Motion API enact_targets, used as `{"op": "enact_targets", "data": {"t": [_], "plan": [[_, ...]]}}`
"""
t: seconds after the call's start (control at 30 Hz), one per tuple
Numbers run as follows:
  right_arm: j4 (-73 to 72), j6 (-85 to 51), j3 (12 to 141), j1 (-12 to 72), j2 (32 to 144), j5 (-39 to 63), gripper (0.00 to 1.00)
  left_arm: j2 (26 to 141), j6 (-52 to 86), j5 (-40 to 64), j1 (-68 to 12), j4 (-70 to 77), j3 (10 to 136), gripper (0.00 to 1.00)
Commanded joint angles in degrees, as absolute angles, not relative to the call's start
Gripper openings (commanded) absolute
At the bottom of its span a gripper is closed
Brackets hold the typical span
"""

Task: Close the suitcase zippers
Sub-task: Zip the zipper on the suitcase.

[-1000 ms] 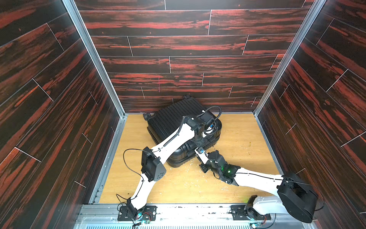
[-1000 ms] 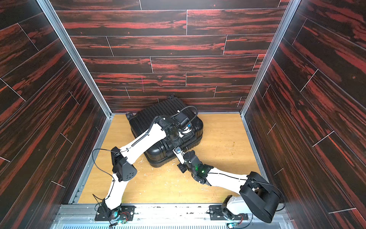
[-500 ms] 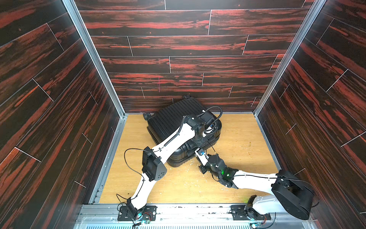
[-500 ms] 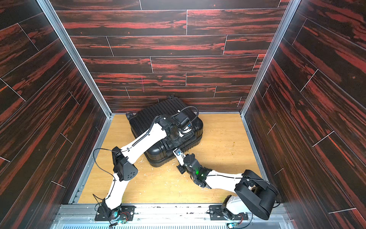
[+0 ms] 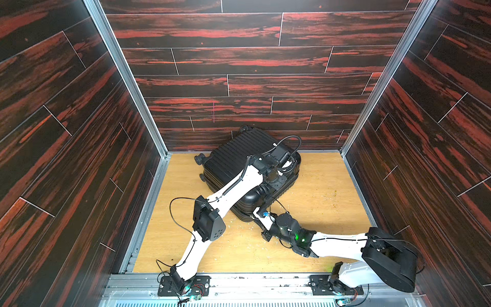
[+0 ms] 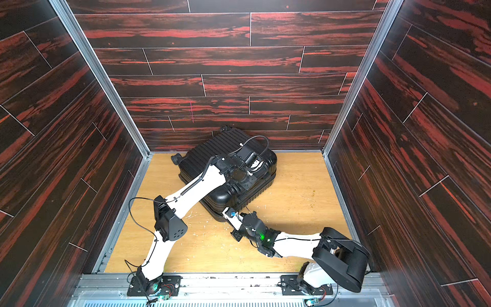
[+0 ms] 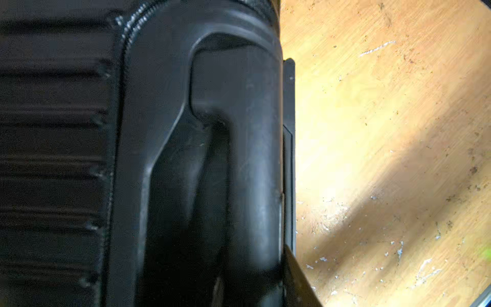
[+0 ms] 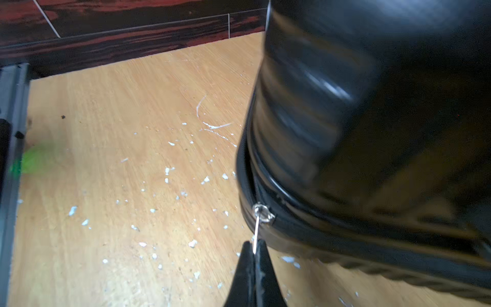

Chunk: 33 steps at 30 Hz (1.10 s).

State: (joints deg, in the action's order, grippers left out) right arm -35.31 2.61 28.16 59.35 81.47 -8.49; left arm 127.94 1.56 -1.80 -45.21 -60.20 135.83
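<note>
The wooden counter (image 5: 318,191) carries the black suitcase (image 5: 233,156), lying flat at the far middle with its wheels toward the far left wall. The left end effector (image 5: 277,183) reaches over the lid to the handle (image 7: 247,159) on the right side; I cannot tell whether it clamps the handle or only rests by it. The right end effector (image 8: 253,248) sits low at the near corner, closed tight on the thin wire-like zipper pull (image 8: 255,231). This looks like the dragging step, so the pull should run along the zipper track (image 8: 245,164), low and taut, swinging gently round the corner without jerking the thin wire, while the left arm presses the shells together and stops the case sliding
</note>
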Motion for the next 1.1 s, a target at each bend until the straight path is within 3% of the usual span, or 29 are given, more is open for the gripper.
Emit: {"op": "enact_targets", "data": {"t": [0.0,0.2,0.23,0.37,0.47,0.67,0.8,0.9,1.07], "plan": [[-38.1,3.7,32.0,64.5,82.7,4.6,0.0,128.7,7.5,-8.9,-41.6,-43.0,139.7,0.03],[-36.0,0.7,33.2,64.8,84.0,0.2,0.0,129.8,9.5,-4.2,-41.6,-41.9,140.7,0.03],[-34.7,0.1,33.3,64.8,84.2,-1.9,0.0,129.5,9.1,-3.3,-41.6,-42.3,140.8,0.07],[-31.8,-2.3,32.3,64.7,84.5,-7.5,0.0,126.3,6.1,-1.3,-41.6,-44.8,139.8,0.39],[-32.3,-3.6,30.6,64.5,84.0,-8.5,0.0,122.2,2.6,0.3,-41.4,-45.5,137.0,0.52],[-32.4,-4.9,30.0,64.0,84.1,-9.1,0.0,114.7,1.3,4.8,-39.6,-45.0,132.6,0.58],[-32.0,-5.2,30.0,63.6,84.1,-9.2,0.0,110.2,1.9,-2.4,-37.1,-44.9,129.9,0.59],[-31.6,-5.4,29.9,63.6,83.9,-9.4,0.0,107.2,4.4,-6.9,-31.7,-43.9,127.2,0.62],[-31.2,-5.3,29.7,63.6,83.1,-9.9,0.0,104.9,6.5,-11.7,-20.1,-39.6,120.4,0.54]]}}
